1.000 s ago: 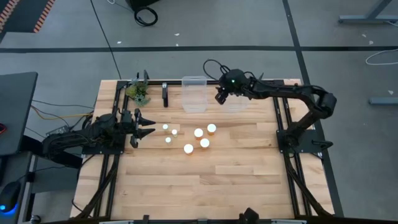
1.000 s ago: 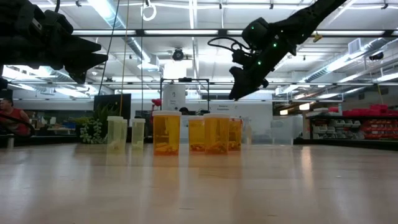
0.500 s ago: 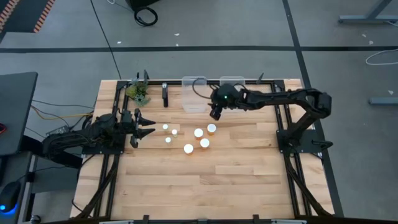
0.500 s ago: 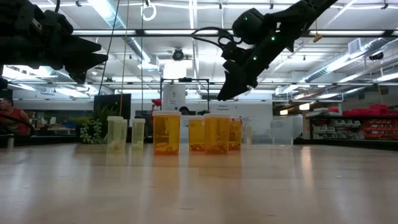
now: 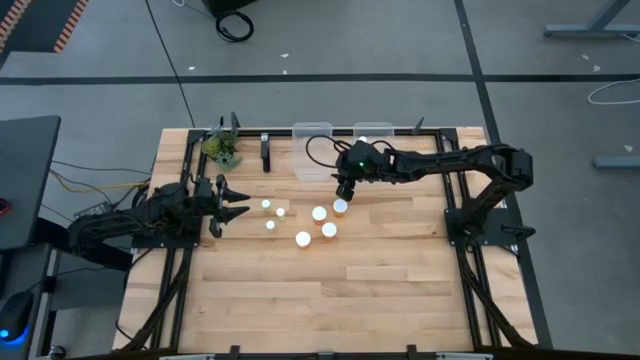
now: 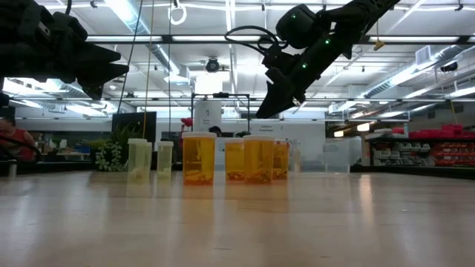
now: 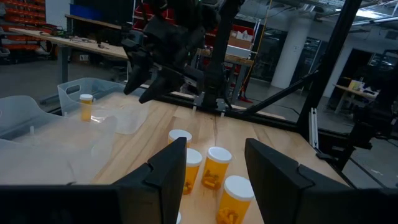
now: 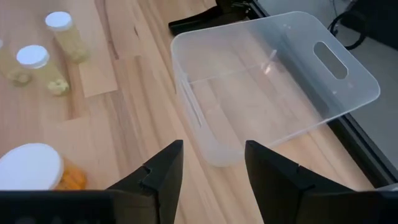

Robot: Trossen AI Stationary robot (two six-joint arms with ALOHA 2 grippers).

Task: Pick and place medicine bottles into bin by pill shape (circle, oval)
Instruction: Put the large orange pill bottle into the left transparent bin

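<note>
Several medicine bottles with white caps stand on their bases mid-table: three slim pale ones on the left, and wider amber ones on the right. One more bottle stands in a clear bin. My right gripper is open and empty. It hangs above the far side of the amber group, by the bottle, whose cap shows in the right wrist view. My left gripper is open and empty, just left of the pale bottles; amber bottles show past its fingers.
Two clear plastic bins stand at the table's far edge; the nearer one fills the right wrist view. A small green plant and a dark upright piece stand at the far left. Bare wood lies toward the near edge.
My right gripper has come from over the far bins toward the table's near edge and a little left. It now hangs by the amber bottles and is still open. The bottles have not moved.
</note>
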